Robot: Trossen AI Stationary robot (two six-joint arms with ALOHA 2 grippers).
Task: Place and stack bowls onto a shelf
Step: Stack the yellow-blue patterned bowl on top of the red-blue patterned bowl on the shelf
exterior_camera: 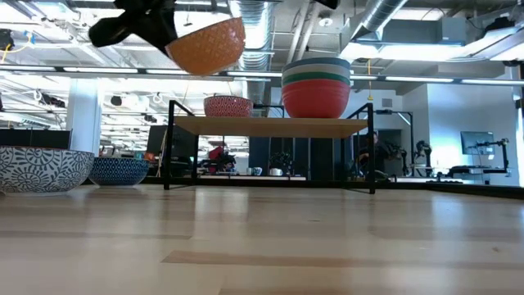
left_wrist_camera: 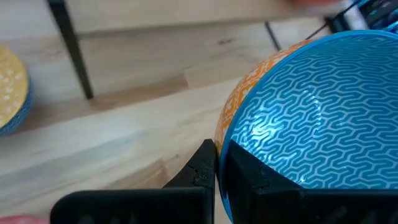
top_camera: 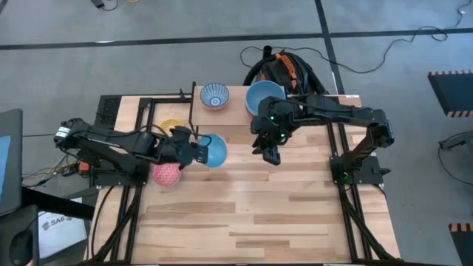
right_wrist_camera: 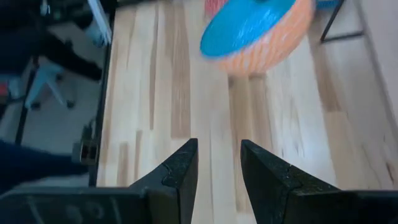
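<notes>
My left hand [left_wrist_camera: 216, 163] pinches the rim of a bowl that is light blue inside and orange outside [left_wrist_camera: 311, 112], with one finger inside and one outside. I hold this bowl up in the air, above the bench [top_camera: 251, 214]. Seen from bench height, it hangs higher than the shelf [exterior_camera: 270, 125]. My right hand [right_wrist_camera: 217, 163] is in the air too, near the middle of the bench, with its fingers spread apart and nothing between them. It points toward the bowl in my left hand. A pink bowl [top_camera: 166, 174] sits on the bench just beside my left arm. A yellow bowl [top_camera: 171, 125] sits a bit farther back, partly hidden by my arm. On the shelf I see a small red patterned bowl [exterior_camera: 228, 106]. Beside it is a stack of bowls [exterior_camera: 316, 86], red at the bottom, then green, then cream, with a blue one on top. The small red patterned bowl is blue-white patterned inside. From bench height, the yellow bowl shows a dark blue patterned outside.
</notes>
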